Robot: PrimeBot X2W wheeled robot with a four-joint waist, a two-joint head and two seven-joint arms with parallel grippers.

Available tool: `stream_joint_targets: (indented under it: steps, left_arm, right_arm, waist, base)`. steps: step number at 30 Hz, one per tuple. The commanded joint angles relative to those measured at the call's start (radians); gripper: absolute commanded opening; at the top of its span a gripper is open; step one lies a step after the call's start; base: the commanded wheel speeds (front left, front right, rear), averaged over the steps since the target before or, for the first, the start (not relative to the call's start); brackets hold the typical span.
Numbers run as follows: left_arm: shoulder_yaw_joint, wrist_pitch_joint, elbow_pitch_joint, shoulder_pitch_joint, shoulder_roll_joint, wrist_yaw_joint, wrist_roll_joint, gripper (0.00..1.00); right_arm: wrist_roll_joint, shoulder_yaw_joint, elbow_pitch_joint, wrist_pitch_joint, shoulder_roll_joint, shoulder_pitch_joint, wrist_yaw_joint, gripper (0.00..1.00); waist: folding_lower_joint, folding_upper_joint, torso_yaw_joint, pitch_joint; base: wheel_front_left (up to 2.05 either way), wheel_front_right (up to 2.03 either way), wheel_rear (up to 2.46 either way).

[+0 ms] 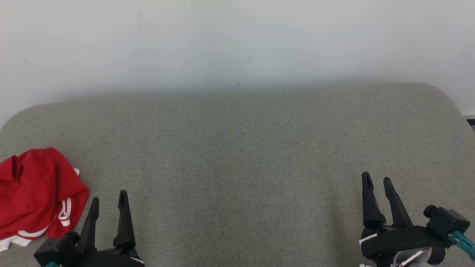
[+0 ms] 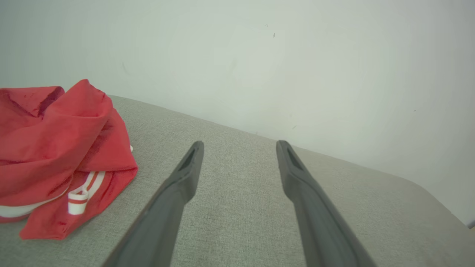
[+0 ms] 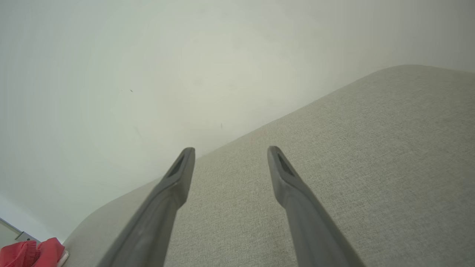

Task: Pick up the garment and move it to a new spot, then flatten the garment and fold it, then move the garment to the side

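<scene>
Two wide-open, empty hands: left hand [image 1: 109,197] near the red garment [image 1: 33,189], right hand [image 1: 376,178] well apart.

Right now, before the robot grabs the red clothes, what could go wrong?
1. The red, white-striped garment lies crumpled near the left edge of the grey cushioned surface; a nudge from the open left gripper might push it off.
2. It is bunched in layers, so a pinch may catch only one fold and lift it tangled.
3. The open right gripper sits far across, so it probably cannot help soon.
</scene>
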Motion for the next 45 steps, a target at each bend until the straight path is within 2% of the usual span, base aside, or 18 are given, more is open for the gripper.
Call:
stream_joint_targets:
  steps: [1, 13, 25, 45]
  left_arm:
    - [-0.006, -0.012, -0.019, 0.004, 0.011, 0.008, 0.036, 1.0]
    - [-0.023, -0.038, -0.032, 0.01, 0.021, 0.037, 0.132, 1.0]
    - [-0.036, -0.065, -0.023, 0.018, 0.025, 0.028, 0.238, 1.0]
    - [-0.03, -0.108, -0.008, 0.032, 0.014, 0.043, 0.403, 1.0]
  right_arm:
    - [-0.039, -0.001, -0.02, -0.013, -0.004, -0.01, 0.003, 1.0]
    - [-0.162, -0.018, -0.032, -0.039, 0.003, -0.001, 0.003, 1.0]
    - [-0.262, -0.003, -0.015, -0.065, -0.005, -0.003, 0.003, 1.0]
    - [-0.432, 0.019, 0.014, -0.107, -0.014, -0.004, 0.003, 1.0]
  waist:
    - [0.0, 0.0, 0.0, 0.001]
    - [0.0, 0.0, 0.002, 0.006]
    - [0.0, 0.0, -0.002, 0.008]
    - [0.0, 0.0, -0.011, 0.006]
  base:
    - [0.0, 0.0, 0.0]
    - [0.0, 0.0, 0.0]
    - [0.0, 0.0, 0.0]
    - [0.0, 0.0, 0.0]
